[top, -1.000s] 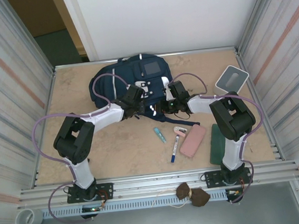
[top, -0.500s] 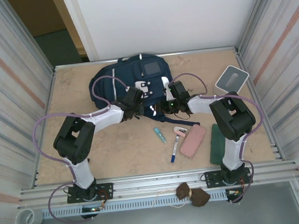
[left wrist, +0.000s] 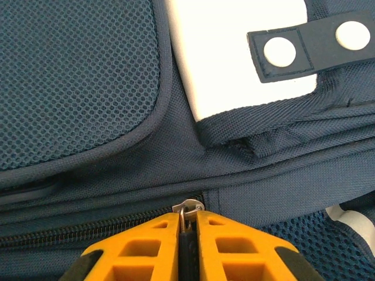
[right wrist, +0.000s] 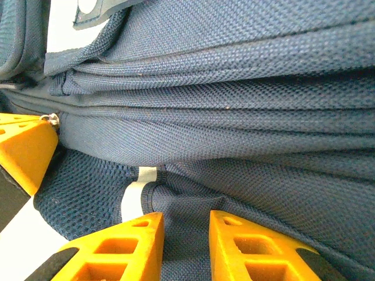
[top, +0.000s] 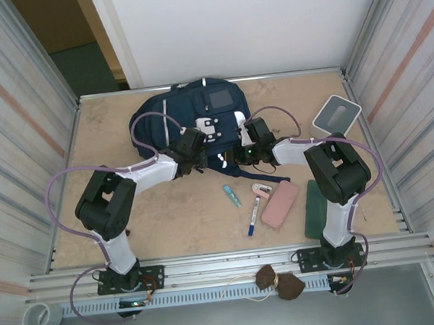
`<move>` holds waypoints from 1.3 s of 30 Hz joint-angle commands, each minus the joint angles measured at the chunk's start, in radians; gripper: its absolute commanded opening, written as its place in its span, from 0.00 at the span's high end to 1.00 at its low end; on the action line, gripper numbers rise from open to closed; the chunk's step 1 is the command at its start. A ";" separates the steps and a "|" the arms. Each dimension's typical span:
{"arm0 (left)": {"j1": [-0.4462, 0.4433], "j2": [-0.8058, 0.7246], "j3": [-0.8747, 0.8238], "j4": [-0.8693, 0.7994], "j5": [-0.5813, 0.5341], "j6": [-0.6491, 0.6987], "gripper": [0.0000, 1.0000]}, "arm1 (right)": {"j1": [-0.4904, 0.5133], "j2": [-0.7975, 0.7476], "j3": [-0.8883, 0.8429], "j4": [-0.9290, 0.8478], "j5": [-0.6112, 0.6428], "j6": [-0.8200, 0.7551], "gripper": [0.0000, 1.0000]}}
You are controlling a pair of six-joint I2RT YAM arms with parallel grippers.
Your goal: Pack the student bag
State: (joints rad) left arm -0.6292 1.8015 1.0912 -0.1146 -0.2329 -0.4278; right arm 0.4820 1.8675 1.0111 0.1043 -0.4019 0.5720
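The student bag (top: 189,111), navy blue with a white buckle patch, lies at the back middle of the table. My left gripper (top: 198,158) is at its near edge. In the left wrist view the yellow fingers (left wrist: 146,246) are shut on the metal zipper pull (left wrist: 188,206), at the end of the closed zipper. From the right, my right gripper (top: 236,156) meets the same edge. Its fingers (right wrist: 258,246) stand part open over the bag's navy fabric (right wrist: 187,234) beside a white loop. The left gripper's finger (right wrist: 23,146) shows at that view's left edge.
In front of the bag lie a small blue tube (top: 232,195), a blue pen (top: 253,219), a pink case (top: 280,203) and a dark green notebook (top: 314,208). A grey-white square item (top: 336,112) sits at the right curtain. Striped curtains close in both sides.
The left gripper has closed onto the zipper pull and its arm has shifted slightly left. The right gripper has stayed part open and in place.
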 commanded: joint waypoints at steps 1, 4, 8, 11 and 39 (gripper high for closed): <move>-0.004 -0.019 -0.022 -0.042 0.023 -0.009 0.87 | -0.014 0.011 -0.022 -0.018 0.011 0.015 0.74; -0.002 -0.021 -0.027 -0.040 0.033 -0.013 0.90 | -0.020 0.005 -0.025 -0.021 0.014 0.015 0.74; -0.003 -0.028 -0.031 -0.049 0.043 -0.010 0.91 | -0.026 -0.004 -0.028 -0.025 0.017 0.015 0.74; -0.003 -0.019 -0.029 -0.064 0.046 -0.008 0.84 | -0.028 -0.003 -0.025 -0.026 0.015 0.015 0.74; 0.074 -0.101 -0.023 -0.099 0.029 0.092 1.00 | -0.072 -0.020 -0.020 -0.126 0.108 -0.022 0.74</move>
State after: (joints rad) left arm -0.6003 1.7554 1.0691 -0.1268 -0.1829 -0.3805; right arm 0.4370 1.8629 1.0039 0.0895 -0.4126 0.5713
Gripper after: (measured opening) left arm 0.075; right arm 0.261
